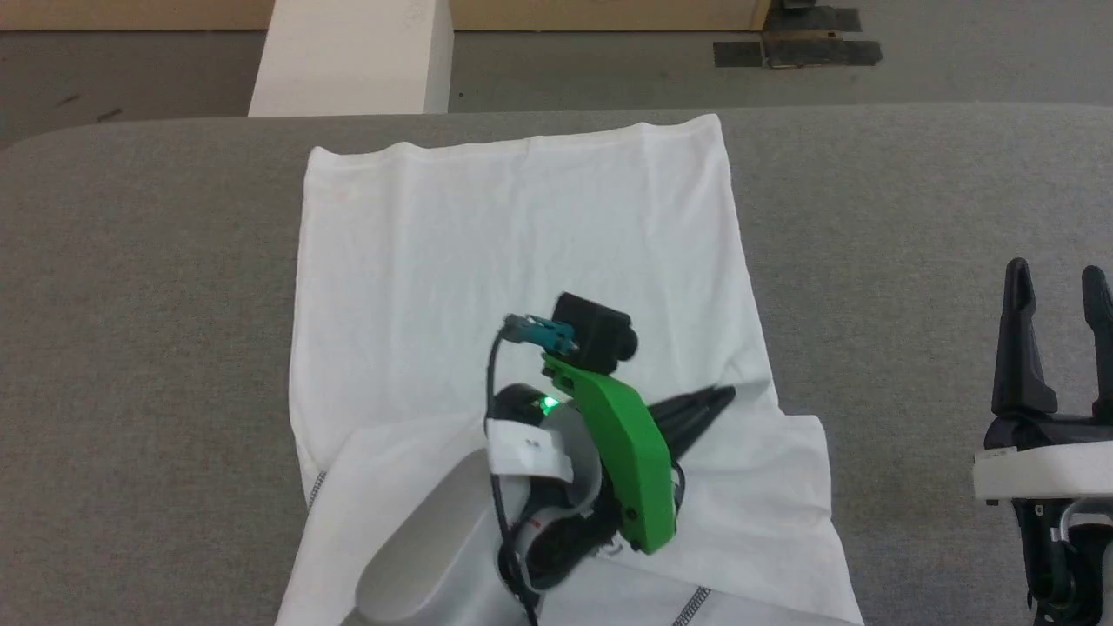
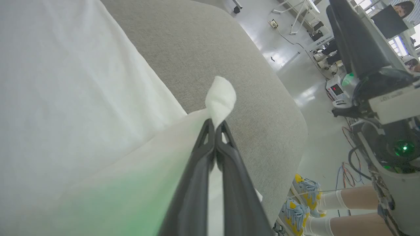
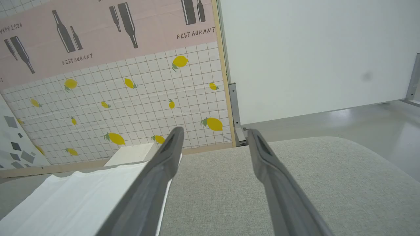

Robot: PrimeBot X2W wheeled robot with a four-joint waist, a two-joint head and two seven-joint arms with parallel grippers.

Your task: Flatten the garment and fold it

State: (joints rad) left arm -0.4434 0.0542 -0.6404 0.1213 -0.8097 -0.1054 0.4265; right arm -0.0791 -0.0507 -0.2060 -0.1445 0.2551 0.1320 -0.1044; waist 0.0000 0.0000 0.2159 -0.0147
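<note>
Shirt [image 1: 522, 235], white, thin and limp, lies spread on the grey table [image 1: 913, 217], a fold near its right edge pinched by the left gripper [image 2: 216, 123], while the right gripper [image 1: 1056, 269] waits spread beside it; such soft cloth probably lifts best by hems or corners.

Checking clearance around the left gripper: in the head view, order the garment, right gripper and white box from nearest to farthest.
1. garment, pinched in the left gripper.
2. right gripper, to the right.
3. white box, beyond the table.

Bare table [image 1: 913, 261] right of garment [image 1: 522, 243]
</note>
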